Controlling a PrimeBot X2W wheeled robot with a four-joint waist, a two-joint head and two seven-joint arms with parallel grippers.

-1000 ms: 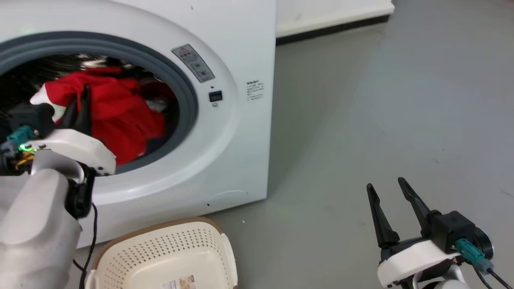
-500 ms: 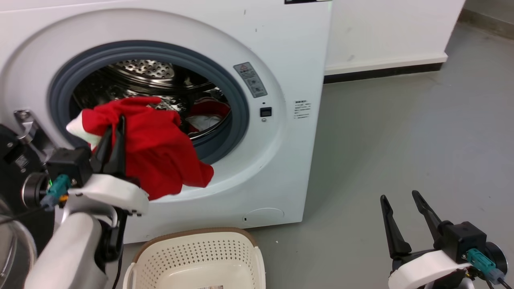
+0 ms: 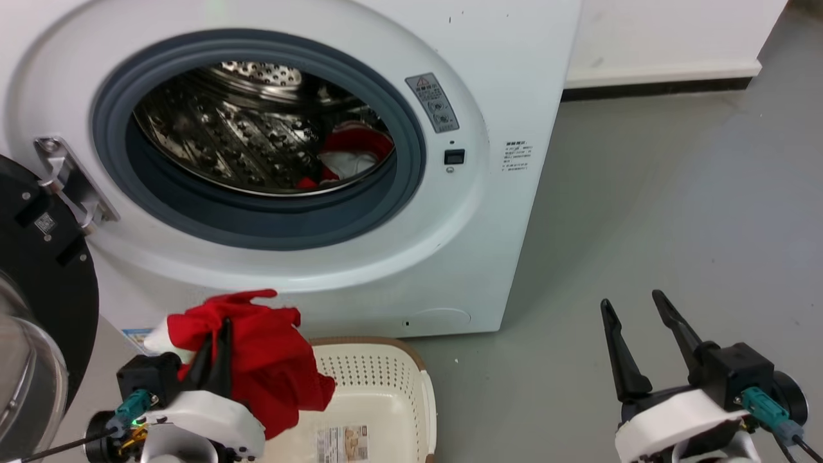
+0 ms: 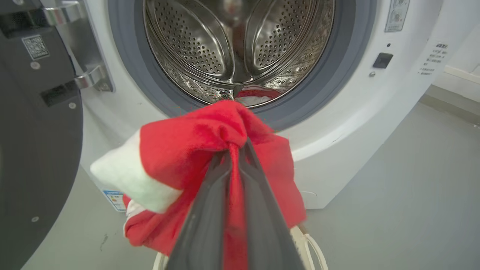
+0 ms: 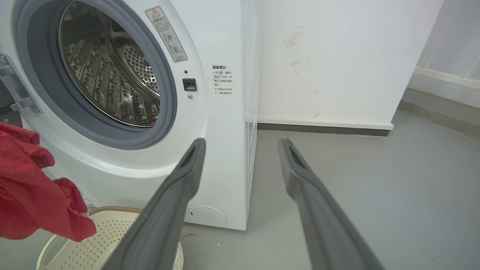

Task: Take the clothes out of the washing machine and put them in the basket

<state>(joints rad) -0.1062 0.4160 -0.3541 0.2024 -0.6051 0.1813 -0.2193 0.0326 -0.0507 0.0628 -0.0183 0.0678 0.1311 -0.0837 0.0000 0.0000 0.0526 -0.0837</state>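
Observation:
My left gripper (image 3: pixel 217 334) is shut on a red garment with a white panel (image 3: pixel 257 360), held clear of the washing machine (image 3: pixel 501 212) and hanging over the left part of the cream basket (image 3: pixel 411 379). In the left wrist view the same garment (image 4: pixel 195 146) bunches around my left gripper (image 4: pixel 235 148), and the basket rim (image 4: pixel 311 243) peeks below it. A second red-and-white piece of the clothes (image 3: pixel 350 154) lies inside the steel drum (image 3: pixel 218 128). My right gripper (image 3: pixel 633 308) stands open over bare floor at the lower right, with nothing between its fingers (image 5: pixel 187 176).
The black-framed glass door (image 3: pixel 38 302) hangs open at the far left, close beside my left arm. Grey floor (image 3: pixel 675 193) spreads to the right of the machine, bounded by a white wall with a dark skirting (image 3: pixel 649 90). The right wrist view shows the held garment (image 5: pixel 33 195) and the basket (image 5: pixel 97 236).
My left gripper has pulled the red garment out of the porthole and lowered it to above the basket. The head camera has shifted, showing more of the drum. The right gripper stays open.

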